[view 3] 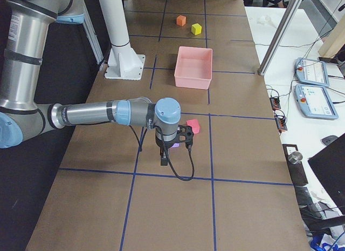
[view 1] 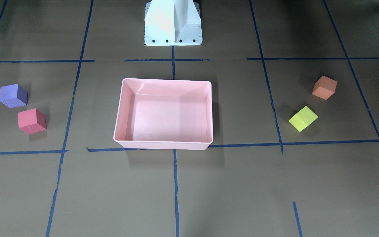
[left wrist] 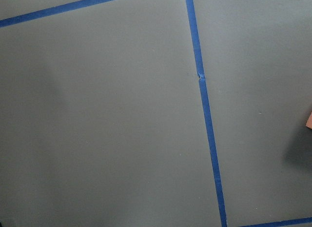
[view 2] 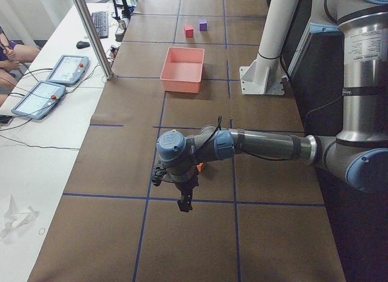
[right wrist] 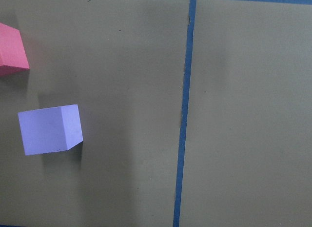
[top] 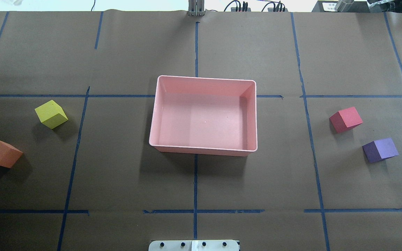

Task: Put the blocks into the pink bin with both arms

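The pink bin (top: 203, 150) sits empty mid-table. The yellow block (top: 51, 114) and the orange block (top: 2, 153) lie on the robot's left side. The red block (top: 345, 119) and the purple block (top: 380, 150) lie on its right side. My left gripper (view 2: 182, 204) shows only in the exterior left view, hanging above the table beside the orange block (view 2: 200, 167); I cannot tell if it is open. My right gripper (view 3: 163, 162) shows only in the exterior right view, above the table next to the purple block (right wrist: 48, 129) and the red block (view 3: 193, 126); I cannot tell its state.
The white pedestal base (view 1: 173, 23) stands behind the bin. Blue tape lines (top: 195, 181) grid the brown table cover. A metal post (view 2: 91, 33) and two tablets (view 2: 66, 68) stand on the white side table beyond the far edge.
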### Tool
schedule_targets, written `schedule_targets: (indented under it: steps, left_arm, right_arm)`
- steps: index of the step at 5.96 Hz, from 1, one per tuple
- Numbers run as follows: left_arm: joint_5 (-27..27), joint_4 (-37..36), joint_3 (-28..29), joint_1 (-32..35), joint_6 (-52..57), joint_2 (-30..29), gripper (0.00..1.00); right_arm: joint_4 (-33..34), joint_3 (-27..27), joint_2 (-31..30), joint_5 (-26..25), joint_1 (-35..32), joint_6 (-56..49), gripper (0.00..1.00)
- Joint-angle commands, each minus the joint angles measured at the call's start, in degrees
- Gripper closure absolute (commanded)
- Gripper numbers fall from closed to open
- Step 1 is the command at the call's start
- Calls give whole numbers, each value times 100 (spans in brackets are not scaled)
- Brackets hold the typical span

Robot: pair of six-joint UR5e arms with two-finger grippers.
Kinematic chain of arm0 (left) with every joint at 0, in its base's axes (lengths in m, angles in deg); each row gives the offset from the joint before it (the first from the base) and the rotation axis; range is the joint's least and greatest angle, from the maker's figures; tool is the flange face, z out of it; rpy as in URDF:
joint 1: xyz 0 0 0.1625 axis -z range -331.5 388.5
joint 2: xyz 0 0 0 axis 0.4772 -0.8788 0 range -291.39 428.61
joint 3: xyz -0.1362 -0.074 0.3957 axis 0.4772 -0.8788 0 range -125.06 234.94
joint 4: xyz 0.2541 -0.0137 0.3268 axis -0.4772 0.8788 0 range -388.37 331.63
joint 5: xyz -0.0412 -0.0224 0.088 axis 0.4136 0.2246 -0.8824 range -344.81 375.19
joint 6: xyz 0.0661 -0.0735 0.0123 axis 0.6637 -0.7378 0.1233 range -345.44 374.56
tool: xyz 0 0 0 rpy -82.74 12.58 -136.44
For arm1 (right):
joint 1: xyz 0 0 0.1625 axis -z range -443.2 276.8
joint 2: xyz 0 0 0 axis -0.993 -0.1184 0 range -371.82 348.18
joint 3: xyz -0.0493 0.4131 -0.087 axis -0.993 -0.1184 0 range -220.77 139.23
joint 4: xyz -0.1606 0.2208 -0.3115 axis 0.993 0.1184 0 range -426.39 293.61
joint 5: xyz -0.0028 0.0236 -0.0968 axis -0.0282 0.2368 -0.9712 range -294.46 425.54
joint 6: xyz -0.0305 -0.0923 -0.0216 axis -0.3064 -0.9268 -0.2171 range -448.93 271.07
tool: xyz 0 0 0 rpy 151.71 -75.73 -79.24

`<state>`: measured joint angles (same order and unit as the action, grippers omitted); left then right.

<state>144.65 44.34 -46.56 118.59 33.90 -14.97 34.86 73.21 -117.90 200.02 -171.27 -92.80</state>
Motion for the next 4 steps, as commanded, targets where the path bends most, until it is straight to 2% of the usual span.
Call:
schedule_targets:
  steps: [1,3,4]
  left_arm:
    - [0,-3,-71,0,0,0,0]
    - [-9,23,-134,-44,-61,-17,0]
    - [0,137,-151,-44,-62,-374,0]
  right_arm:
    - [9,-34,0,0,0,0,0]
    - [-9,-35,61,-26,0,35,0]
    - [0,-35,427,17,0,27,0]
